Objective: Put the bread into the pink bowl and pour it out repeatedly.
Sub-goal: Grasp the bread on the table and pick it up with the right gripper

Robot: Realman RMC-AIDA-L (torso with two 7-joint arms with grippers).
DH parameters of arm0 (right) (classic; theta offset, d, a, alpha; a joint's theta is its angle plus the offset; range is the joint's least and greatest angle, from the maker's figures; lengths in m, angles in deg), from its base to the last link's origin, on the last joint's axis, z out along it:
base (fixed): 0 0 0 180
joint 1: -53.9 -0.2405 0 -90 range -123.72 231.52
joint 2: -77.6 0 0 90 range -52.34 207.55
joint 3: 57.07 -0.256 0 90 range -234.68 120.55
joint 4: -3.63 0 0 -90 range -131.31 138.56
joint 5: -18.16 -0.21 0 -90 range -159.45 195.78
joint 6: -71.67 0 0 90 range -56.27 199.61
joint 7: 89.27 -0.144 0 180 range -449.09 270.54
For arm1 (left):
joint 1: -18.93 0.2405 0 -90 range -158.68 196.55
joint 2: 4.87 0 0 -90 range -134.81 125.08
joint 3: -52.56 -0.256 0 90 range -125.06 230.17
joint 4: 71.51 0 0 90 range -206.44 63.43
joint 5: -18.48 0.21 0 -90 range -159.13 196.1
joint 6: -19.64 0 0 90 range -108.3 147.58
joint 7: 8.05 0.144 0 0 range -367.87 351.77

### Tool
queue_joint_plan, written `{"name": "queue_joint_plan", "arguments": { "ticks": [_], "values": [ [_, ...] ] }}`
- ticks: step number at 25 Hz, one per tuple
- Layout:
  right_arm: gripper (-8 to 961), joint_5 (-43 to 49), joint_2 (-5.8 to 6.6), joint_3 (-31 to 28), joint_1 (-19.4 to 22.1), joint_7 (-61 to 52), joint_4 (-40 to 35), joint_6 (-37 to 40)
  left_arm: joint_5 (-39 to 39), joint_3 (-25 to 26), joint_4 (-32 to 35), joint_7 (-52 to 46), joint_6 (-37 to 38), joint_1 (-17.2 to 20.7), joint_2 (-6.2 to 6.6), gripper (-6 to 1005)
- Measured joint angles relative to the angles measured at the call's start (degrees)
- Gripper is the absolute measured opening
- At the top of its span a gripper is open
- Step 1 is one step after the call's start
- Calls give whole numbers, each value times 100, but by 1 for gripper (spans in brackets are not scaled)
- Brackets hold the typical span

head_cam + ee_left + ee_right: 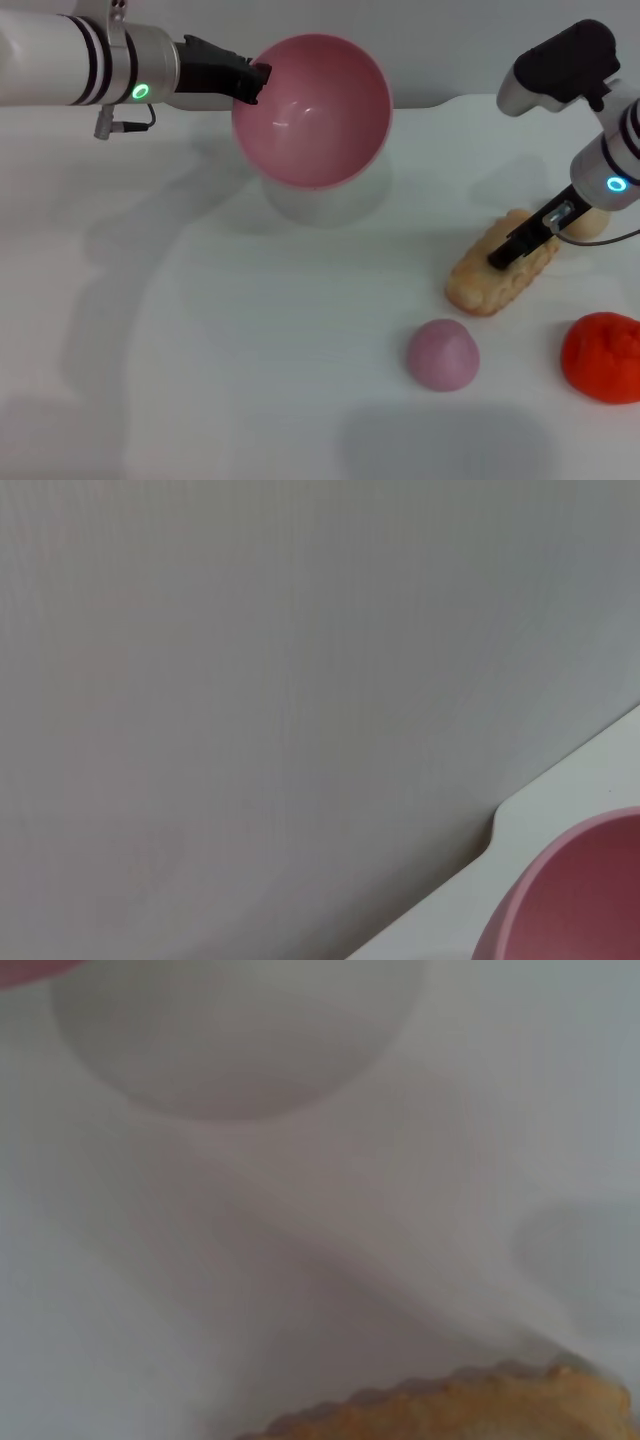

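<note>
Left pincer is sitting in the upper left of the head view, clamped onto the left rim of the pink bowl and holding it lifted off the white table, tipped so its opening is facing the camera. The bowl is showing nothing inside, and its shadow is falling on the table just below it. In the left wrist view only a slice of the pink bowl is showing at the lower right corner, against the grey wall and the table edge.

Right pincer is reaching down at the right of the head view onto the bread — dark fingers are pressing along the top of the loaf, but I cannot tell how far apart they are or whether they are gripping it. The bread is lying flat on the table at centre right, angled diagonally, well apart from the bowl. The right wrist view is catching the ridged edge of the bread along the bottom.

A small pink dome is sitting on the table below the bread — near it, not touching. A red-orange lump is resting at the lower right edge. A beige lump is peeking out behind the right arm.
</note>
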Motion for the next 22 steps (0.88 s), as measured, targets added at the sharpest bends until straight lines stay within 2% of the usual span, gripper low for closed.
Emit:
{"name": "queue_joint_plan", "arguments": {
  "ticks": [9,15,22],
  "values": [
    [687,21,-9,283,30,0,89,-210,-6,0,0,-4,-21,-7,-1,47],
    [565,19,-10,456,105,6,-14,-258,-9,0,0,-7,-93,-8,-1,47],
    [487,22,-7,456,104,9,-20,-264,-6,0,-15,-9,-147,-20,-1,46]
  ]
}}
